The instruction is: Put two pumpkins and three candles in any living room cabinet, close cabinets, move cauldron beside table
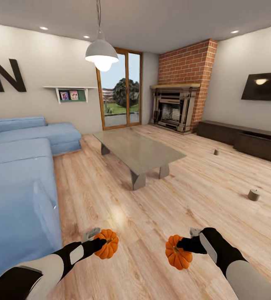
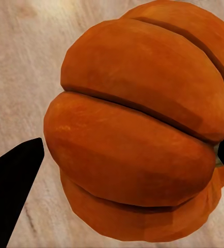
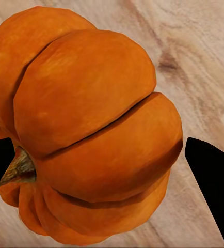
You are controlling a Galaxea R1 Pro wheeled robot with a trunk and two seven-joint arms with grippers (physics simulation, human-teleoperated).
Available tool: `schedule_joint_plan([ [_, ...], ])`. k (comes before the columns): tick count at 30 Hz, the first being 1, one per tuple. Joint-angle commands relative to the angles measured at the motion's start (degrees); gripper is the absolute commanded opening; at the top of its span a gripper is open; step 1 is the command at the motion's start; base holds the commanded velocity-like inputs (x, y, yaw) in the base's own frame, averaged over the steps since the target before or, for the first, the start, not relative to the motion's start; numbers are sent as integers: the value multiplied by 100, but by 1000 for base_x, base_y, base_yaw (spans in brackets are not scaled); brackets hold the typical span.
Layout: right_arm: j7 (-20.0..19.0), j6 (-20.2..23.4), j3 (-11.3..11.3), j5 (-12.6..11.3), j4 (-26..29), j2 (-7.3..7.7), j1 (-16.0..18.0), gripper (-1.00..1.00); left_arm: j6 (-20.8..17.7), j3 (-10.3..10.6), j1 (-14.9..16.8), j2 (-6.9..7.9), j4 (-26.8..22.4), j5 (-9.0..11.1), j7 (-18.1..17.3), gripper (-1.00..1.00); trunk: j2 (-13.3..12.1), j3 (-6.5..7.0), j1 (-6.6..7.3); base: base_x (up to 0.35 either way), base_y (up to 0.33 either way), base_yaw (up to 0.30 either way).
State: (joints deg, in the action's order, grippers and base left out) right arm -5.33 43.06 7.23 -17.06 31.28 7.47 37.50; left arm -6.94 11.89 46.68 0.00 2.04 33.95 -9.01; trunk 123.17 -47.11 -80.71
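Each hand carries an orange ribbed pumpkin above the wood floor. My left gripper [image 1: 103,243] is shut on one pumpkin [image 1: 108,244] [image 2: 138,134], its black fingers [image 2: 11,181] at the sides. My right gripper [image 1: 182,246] is shut on the other pumpkin [image 1: 178,252] [image 3: 86,129], whose brown stem shows. Two candles lie on the floor to the right: a grey-brown one [image 1: 253,194] and a smaller, farther one [image 1: 216,152]. The long dark brown cabinet [image 1: 244,139] runs along the right wall, its nearer drawer open. The grey coffee table [image 1: 137,150] stands mid-room. The cauldron is out of view.
A blue sofa [image 1: 18,175] takes up the left side. A brick fireplace [image 1: 179,102] stands at the back beside a glass door [image 1: 119,93]. A TV [image 1: 263,85] hangs above the cabinet. Open wood floor [image 1: 202,187] lies between table and cabinet.
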Motion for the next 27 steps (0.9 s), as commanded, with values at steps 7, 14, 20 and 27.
schedule_joint_plan([
  [7,-5,17,36,0,1,6,3,-100,-9,50,8,-12,18,59,-23,-100,-279,120,155,0,0,0],
  [14,-4,8,35,1,1,5,3,-100,-9,50,8,-43,20,58,27,-100,-560,245,309,0,0,0],
  [20,-14,9,41,-1,8,2,3,-100,-9,50,8,-44,19,56,30,-100,-801,353,441,0,0,0],
  [27,-15,9,42,-1,9,1,3,-100,-9,50,8,-44,19,57,30,-100,-1082,489,594,0,0,-166],
])
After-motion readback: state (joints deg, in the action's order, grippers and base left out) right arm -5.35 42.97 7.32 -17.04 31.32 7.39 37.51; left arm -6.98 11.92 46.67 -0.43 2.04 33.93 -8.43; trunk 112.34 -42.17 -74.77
